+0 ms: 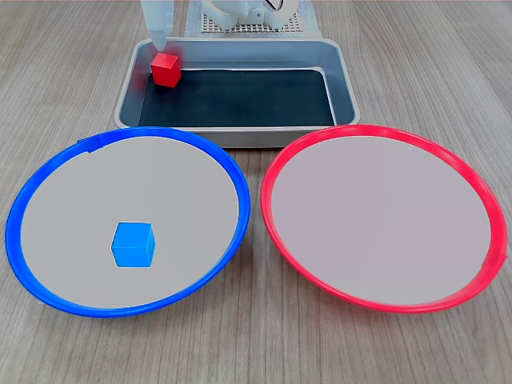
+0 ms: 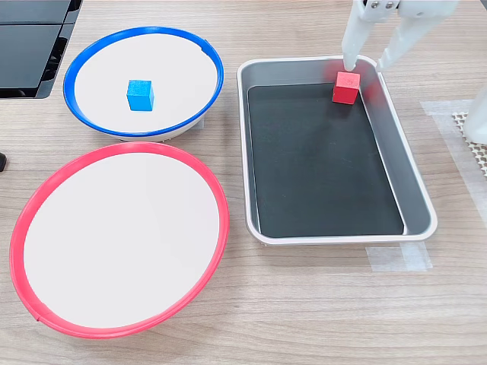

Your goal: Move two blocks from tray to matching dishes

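Note:
The red block (image 1: 166, 69) (image 2: 346, 86) sits in a far corner of the grey tray (image 1: 240, 138) (image 2: 335, 237), on its black floor. My gripper (image 2: 364, 67) hangs open just above that block, one white fingertip (image 2: 349, 61) near its top and the other over the tray wall. In the first exterior view only one finger (image 1: 158, 34) shows, right behind the block. The blue block (image 1: 133, 244) (image 2: 140, 95) lies in the blue-rimmed dish (image 1: 120, 313) (image 2: 144, 30). The red-rimmed dish (image 1: 376, 128) (image 2: 125, 147) holds nothing.
The arm's white base (image 1: 248, 12) stands on a mesh mat (image 2: 472, 137) behind the tray. Dark flat panels (image 2: 30, 46) lie at the second exterior view's top left. A strip of tape (image 2: 399, 258) sits on the wooden table by the tray.

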Action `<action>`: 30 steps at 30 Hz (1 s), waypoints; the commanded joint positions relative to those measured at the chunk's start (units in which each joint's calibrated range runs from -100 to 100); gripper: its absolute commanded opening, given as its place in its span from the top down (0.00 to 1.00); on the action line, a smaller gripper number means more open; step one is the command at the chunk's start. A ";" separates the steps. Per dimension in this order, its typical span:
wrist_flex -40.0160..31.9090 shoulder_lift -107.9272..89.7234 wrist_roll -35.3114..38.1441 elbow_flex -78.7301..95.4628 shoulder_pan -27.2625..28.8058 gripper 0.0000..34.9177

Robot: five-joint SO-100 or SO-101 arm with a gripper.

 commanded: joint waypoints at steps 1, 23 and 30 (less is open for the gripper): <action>-0.04 0.28 -1.12 -0.23 -1.48 0.71; -6.40 6.26 -1.61 -1.14 -1.86 0.56; -2.35 6.34 -0.44 -2.69 -1.67 0.58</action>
